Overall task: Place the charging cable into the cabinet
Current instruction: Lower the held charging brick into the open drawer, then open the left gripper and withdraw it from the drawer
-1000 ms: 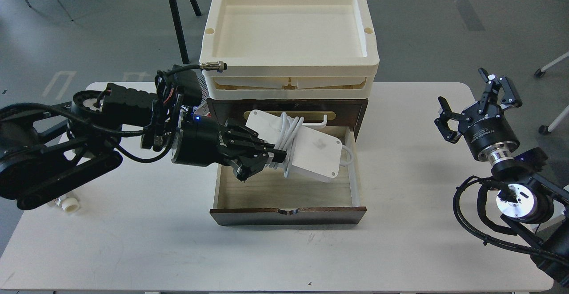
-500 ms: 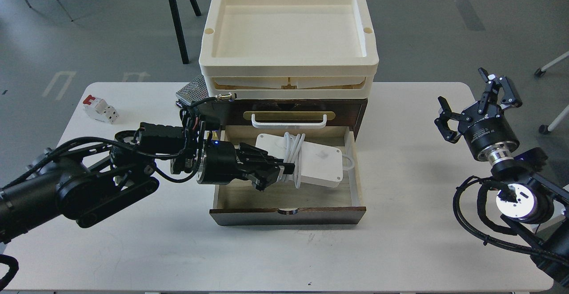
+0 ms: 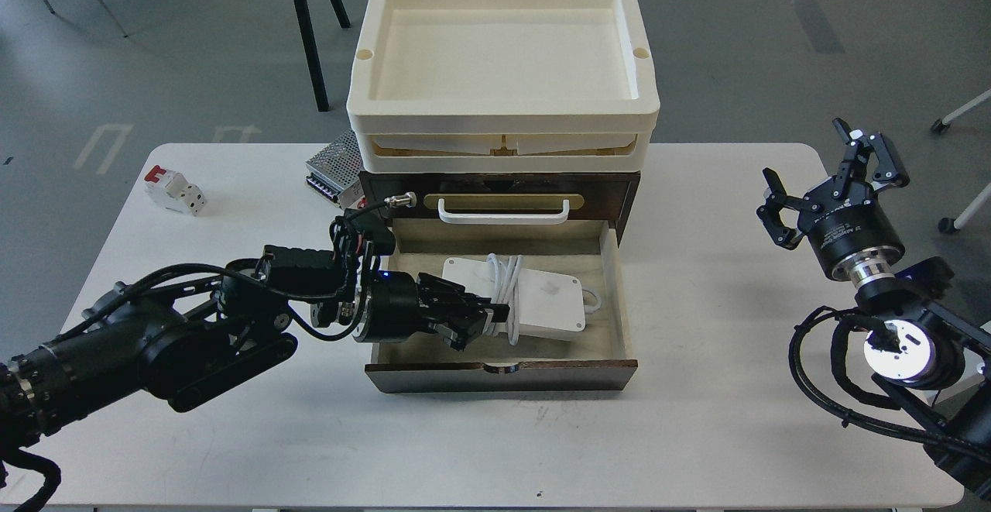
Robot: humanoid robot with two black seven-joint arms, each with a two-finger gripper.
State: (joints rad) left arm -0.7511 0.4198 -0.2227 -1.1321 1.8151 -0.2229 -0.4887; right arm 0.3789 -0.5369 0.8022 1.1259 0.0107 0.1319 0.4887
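Observation:
The charging cable (image 3: 542, 303), a flat white block with a white cord wound round its middle, lies low inside the open lower drawer of the dark brown cabinet (image 3: 627, 187). The drawer's light wood floor (image 3: 604, 334) shows beside it. My left gripper (image 3: 492, 317) reaches into the drawer from the left and is shut on the charging cable's left side at the cord. My right gripper (image 3: 828, 167) is open and empty, raised over the table's right end, far from the cabinet.
Two stacked cream plastic trays (image 3: 503, 117) sit on top of the cabinet. A perforated metal power supply box (image 3: 333, 167) lies beside the cabinet's left side. A small white-and-red circuit breaker (image 3: 174, 190) lies at the table's far left.
My left gripper has lowered the charging cable from above the drawer down into it, and the left arm has dropped toward the table. The right arm has not moved.

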